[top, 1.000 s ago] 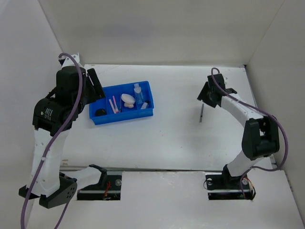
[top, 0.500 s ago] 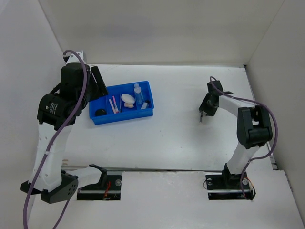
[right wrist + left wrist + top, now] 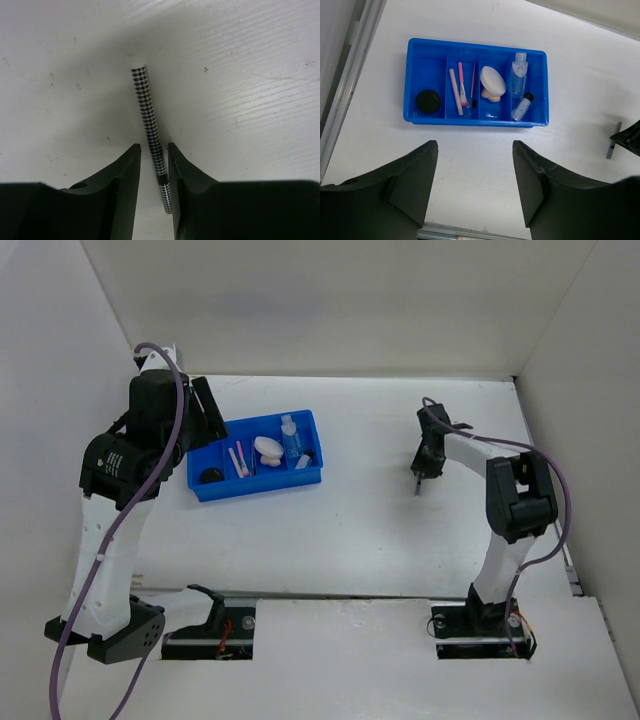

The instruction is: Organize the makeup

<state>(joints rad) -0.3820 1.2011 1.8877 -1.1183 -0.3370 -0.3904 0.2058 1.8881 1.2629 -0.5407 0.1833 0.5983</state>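
Here the dark pencil (image 3: pixel 149 125) lies flat on the white table (image 3: pixel 250 75), well right of the blue tray (image 3: pixel 427 70). The right gripper (image 3: pixel 154 146) straddles it, jaws nearly touching it; whether they pinch it I cannot tell. The left gripper (image 3: pixel 475 145) hangs open and empty near the tray.

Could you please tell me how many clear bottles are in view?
2. Both lie in the blue divided plastic tray's right-end compartment: the larger clear bottle at its far end, the smaller dark-capped bottle at its near end. None appears hidden.
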